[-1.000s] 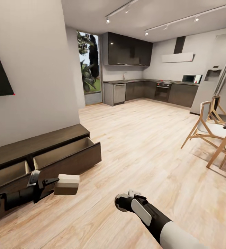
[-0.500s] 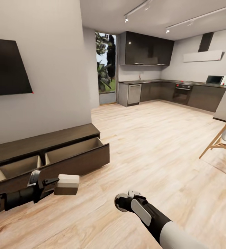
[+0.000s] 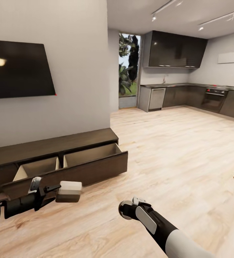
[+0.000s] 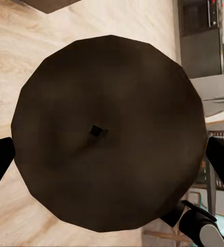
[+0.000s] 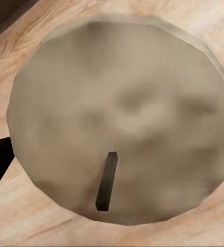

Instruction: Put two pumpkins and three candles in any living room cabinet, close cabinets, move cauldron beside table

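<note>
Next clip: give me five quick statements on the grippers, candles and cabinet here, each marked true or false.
1. The left gripper holds a candle. True.
2. Both cabinet drawers are shut. False: both drawers are pulled out, open at the top.
3. The right wrist view shows a pale candle with its wick, between the finger tips. True.
4. The left-hand candle lies inside a drawer. False: it is held above the floor, in front of the cabinet.
5. A pumpkin sits on the cabinet top. False: the slab top is bare.
</note>
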{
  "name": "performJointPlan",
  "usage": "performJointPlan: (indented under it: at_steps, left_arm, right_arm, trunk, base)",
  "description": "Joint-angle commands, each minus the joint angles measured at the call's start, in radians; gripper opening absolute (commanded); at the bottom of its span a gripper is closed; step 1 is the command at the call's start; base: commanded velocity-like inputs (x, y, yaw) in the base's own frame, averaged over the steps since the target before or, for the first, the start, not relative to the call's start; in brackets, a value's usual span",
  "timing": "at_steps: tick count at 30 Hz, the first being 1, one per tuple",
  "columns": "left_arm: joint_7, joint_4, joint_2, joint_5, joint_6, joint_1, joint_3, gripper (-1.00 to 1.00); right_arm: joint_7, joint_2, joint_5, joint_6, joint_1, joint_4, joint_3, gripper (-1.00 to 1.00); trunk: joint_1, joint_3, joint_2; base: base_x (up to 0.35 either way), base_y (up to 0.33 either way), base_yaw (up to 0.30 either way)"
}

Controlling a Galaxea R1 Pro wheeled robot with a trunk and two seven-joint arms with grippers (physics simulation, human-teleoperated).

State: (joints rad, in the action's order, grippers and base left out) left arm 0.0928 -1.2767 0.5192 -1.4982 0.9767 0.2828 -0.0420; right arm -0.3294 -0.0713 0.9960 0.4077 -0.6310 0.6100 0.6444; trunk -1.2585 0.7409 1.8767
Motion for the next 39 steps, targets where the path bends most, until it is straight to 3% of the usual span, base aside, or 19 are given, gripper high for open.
performJointPlan:
  at_steps: [1, 12, 27, 39]
  left_arm:
    - [0.01, 0.0, 0.0, 0.003, 0.0, 0.001, 0.0, -1.0]
    - [0.01, 0.0, 0.0, 0.003, -0.006, 0.001, 0.002, -1.0]
    - [0.01, 0.001, 0.0, 0.003, -0.006, 0.001, 0.001, -1.0]
    - [0.009, 0.002, 0.001, 0.003, -0.006, 0.001, 0.001, -1.0]
  right_arm:
    - [-0.011, 0.001, 0.009, 0.0, -0.001, 0.002, 0.004, -1.0]
    - [-0.011, 0.002, 0.009, 0.0, -0.001, 0.002, 0.004, -1.0]
    - [-0.011, 0.002, 0.009, 0.0, -0.001, 0.002, 0.004, -1.0]
    - [-0.011, 0.002, 0.009, 0.0, -0.001, 0.002, 0.004, -1.0]
  trunk:
    - [0.0, 0.001, 0.0]
    - [0.0, 0.001, 0.0]
    - [0.0, 0.001, 0.0]
    - [0.0, 0.001, 0.0]
  base:
    - [0.31, 0.0, 0.293]
    - [0.215, -0.049, 0.293]
    - [0.199, -0.18, 0.293]
    - [0.081, -0.086, 0.293]
